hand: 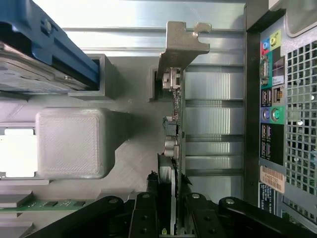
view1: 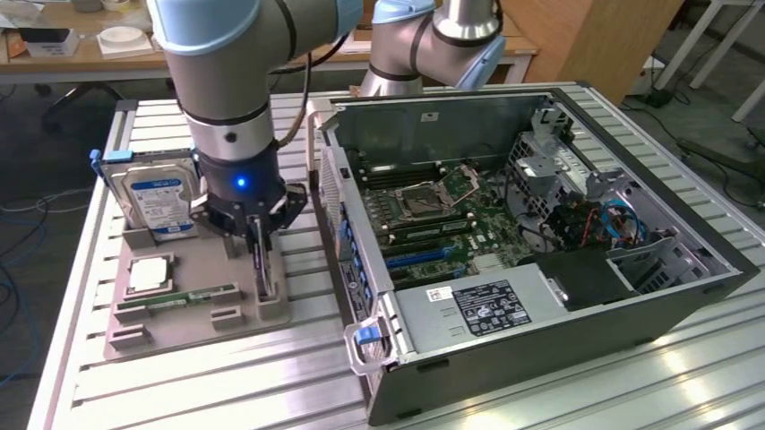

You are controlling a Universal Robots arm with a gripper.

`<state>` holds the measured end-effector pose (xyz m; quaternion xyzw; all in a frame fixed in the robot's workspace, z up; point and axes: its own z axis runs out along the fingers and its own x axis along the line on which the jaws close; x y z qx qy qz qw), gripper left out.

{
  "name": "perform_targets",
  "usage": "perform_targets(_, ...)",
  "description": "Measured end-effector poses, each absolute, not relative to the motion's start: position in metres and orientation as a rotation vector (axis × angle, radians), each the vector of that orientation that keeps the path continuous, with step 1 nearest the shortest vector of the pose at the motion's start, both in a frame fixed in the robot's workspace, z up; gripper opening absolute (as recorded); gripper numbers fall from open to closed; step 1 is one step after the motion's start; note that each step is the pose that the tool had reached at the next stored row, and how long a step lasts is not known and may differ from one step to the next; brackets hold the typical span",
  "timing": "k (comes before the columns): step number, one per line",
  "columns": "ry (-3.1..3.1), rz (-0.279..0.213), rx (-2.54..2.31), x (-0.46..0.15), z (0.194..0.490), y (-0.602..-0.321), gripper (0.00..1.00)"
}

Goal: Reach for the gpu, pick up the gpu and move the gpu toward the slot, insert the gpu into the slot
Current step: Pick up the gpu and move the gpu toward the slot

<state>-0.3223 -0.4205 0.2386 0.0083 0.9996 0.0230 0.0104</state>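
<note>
The robot arm's gripper (view1: 261,255) is working on the pick-up step, reaching straight down over the grey holder (view1: 179,333). Its two fingers (hand: 153,186) are drawn in narrowly on either side of the gpu (hand: 177,124) and appear to be pinching its upper edge. The gpu is standing on its long edge in a groove of the holder, on the holder's side nearest the open computer case (view1: 574,345) and directly beneath the gripper, with its pale metal bracket (hand: 181,44) at the card's end away from the fingers. By the look of it, freeing the card is calling for a firm pinch and a straight lift out of the holder's groove, without tilting.
</note>
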Motion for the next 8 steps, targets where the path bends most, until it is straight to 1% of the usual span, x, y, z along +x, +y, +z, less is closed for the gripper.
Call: perform_targets(8,3.120,0.073,0.026,-0.322,0.274,-0.421,0.27)
